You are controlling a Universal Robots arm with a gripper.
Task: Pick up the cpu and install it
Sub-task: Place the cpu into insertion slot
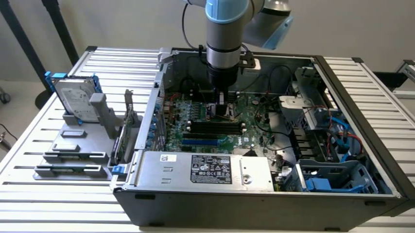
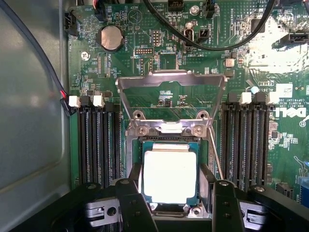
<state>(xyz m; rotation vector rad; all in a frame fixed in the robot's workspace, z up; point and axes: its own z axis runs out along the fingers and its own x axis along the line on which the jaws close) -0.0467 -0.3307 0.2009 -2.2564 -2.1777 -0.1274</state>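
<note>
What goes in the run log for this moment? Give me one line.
phase: install | gripper: shut on cpu | cpu: at open socket | load plate: raised

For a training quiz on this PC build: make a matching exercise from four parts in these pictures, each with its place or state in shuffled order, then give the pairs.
Parts
1. cpu
2. hard drive
3. coin cell
4. metal load frame

Place or state
A. swung open
B. upright in the grey rack, outside the case
C. lying flat between the two banks of memory slots
D. round and silver, on the motherboard

Pairs: 1-C, 2-B, 3-D, 4-A
</note>
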